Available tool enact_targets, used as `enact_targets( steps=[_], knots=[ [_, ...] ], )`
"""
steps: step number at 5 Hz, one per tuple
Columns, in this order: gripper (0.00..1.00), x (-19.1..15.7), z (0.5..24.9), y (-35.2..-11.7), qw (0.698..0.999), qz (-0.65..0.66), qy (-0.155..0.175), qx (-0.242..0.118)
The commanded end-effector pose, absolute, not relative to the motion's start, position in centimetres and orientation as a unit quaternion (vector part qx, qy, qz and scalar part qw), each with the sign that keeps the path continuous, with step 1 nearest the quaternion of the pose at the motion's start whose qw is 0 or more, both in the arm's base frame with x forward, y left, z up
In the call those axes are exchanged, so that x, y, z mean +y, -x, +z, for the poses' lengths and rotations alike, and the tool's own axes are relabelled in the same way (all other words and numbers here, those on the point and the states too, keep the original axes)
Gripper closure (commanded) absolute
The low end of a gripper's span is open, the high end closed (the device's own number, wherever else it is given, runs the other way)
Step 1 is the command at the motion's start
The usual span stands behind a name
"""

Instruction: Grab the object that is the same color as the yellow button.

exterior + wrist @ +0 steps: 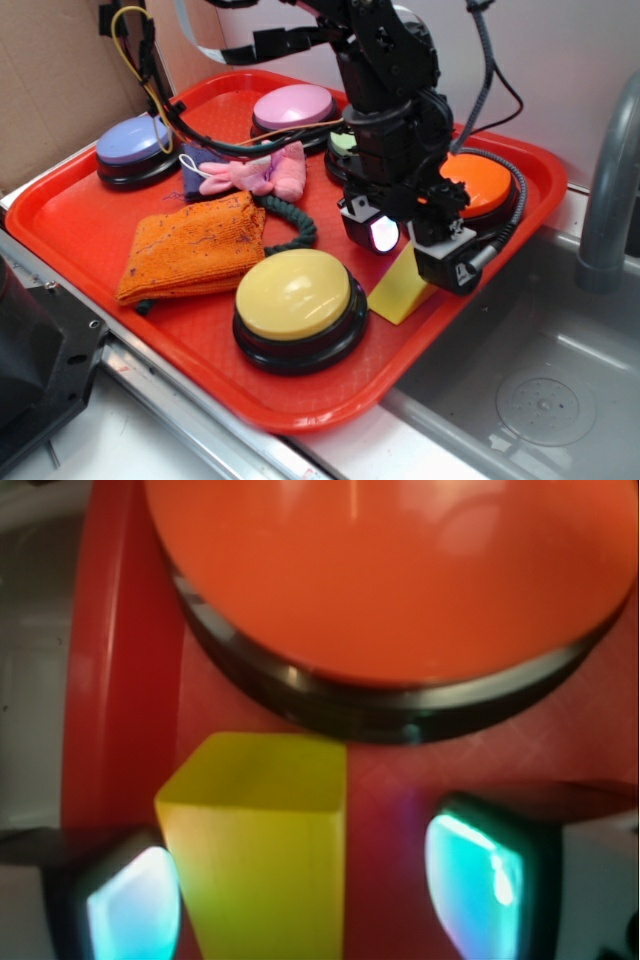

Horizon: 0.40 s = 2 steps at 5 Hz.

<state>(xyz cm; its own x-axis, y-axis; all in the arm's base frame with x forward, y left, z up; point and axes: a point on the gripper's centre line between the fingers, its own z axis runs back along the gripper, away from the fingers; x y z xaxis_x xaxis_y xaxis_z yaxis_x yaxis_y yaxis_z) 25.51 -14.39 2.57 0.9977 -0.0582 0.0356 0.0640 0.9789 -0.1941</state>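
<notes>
Gripper [408, 243] hangs wide open over the yellow wedge [262, 855], which stands on the red tray [70, 225] between the yellow button [294, 293] and the orange button [390, 575]. Its left pad [130, 905] nearly touches; closing off-centre may tip the wedge

Red tray [90, 225] sits beside the sink [540, 400]. On the tray: yellow button [293, 292] up front, yellow wedge [400, 287] just beside it, orange cloth [195, 247], green rope [292, 232], pink plush toy [255, 172], plus purple button [134, 140], pink button [293, 104], orange button [478, 184].
</notes>
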Motion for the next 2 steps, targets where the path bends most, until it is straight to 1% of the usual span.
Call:
enact_targets(
  steps=[1, 2],
  knots=[
    [0.0, -12.57, 3.55, -25.16, 0.997, 0.033, 0.062, -0.027],
    [0.0, -12.62, 3.38, -25.23, 0.997, 0.028, 0.075, -0.022]
  ],
)
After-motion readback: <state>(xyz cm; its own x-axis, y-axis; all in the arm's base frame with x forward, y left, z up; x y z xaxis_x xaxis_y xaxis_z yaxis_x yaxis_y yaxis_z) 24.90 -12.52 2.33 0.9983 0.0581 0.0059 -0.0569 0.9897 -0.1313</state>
